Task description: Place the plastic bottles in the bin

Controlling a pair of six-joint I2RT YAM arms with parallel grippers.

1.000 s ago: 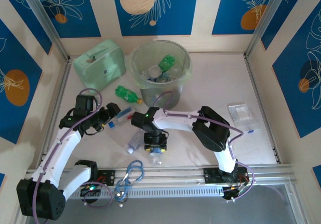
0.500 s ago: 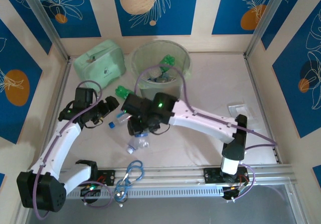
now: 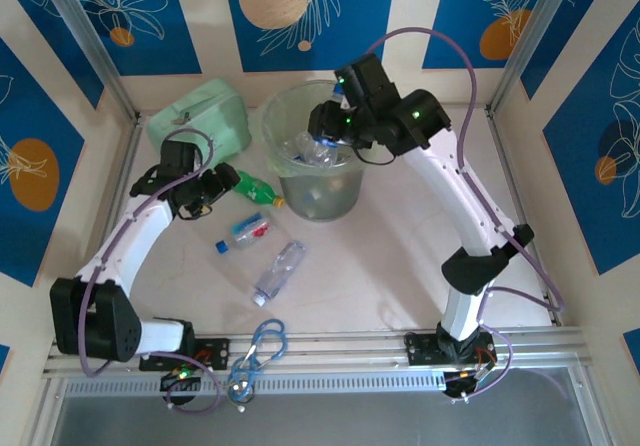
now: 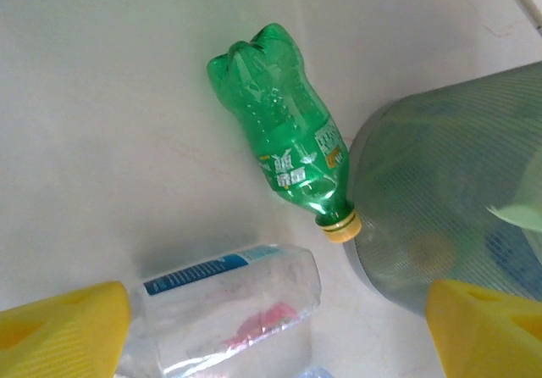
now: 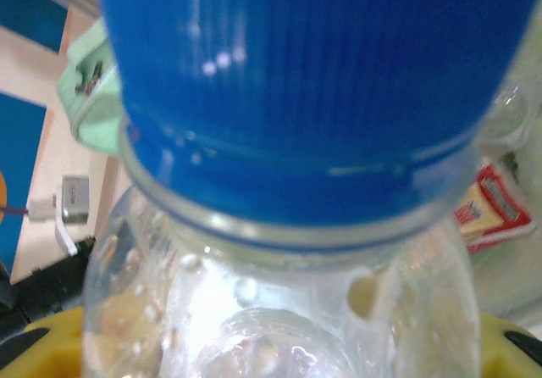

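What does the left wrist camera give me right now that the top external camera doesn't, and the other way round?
Left wrist adds: the green bottle's label print, its yellow cap at the bin wall, and the left hand's open fingertips flanking the blue-labelled bottle. Top external adds: the right hand holding a clear bottle over the bin, a nearer bottle, the mint case, the carabiner. Both share: green bottle, blue-labelled bottle, bin.
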